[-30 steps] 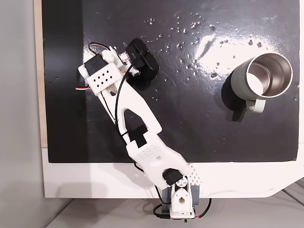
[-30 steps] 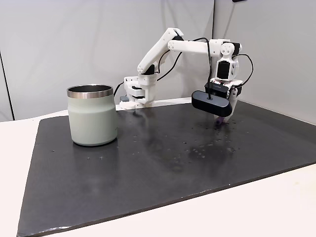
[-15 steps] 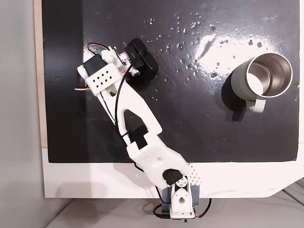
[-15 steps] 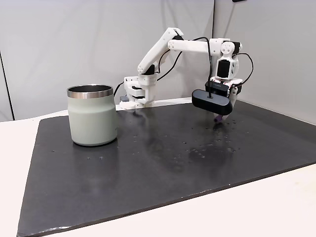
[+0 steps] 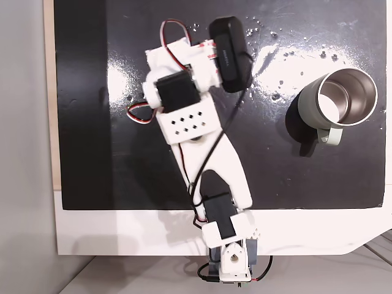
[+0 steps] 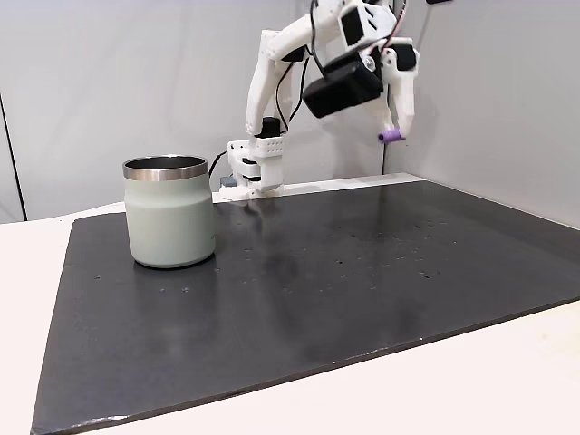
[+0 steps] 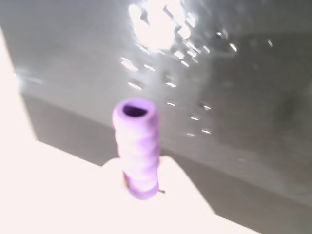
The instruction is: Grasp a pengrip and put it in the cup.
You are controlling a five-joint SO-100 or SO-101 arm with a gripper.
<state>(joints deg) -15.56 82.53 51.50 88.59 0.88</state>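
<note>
My gripper [image 6: 395,125] hangs high above the black mat, shut on the light-purple ribbed pengrip [image 6: 391,136], which sticks out below the white fingertips. In the wrist view the pengrip [image 7: 137,146] stands upright between my white fingers [image 7: 63,190], open end up, with the gripper [image 7: 141,165] clamped on its lower part. The grey-green cup [image 5: 310,101] with a shiny steel inside stands upright at the right of the mat in the view from above, apart from the arm. From the side, the cup [image 6: 169,217] is at the left, far below and left of the gripper.
Small water droplets [image 5: 269,37] are scattered over the far part of the black mat [image 5: 79,122]. The black wrist camera [image 5: 229,46] juts out from the arm. The arm's base [image 5: 231,260] sits on the white table edge. A grey wall [image 6: 136,82] rises behind.
The arm has risen steeply off the mat with the pengrip in the gripper and swung toward the cup's side; the pengrip no longer touches the mat.
</note>
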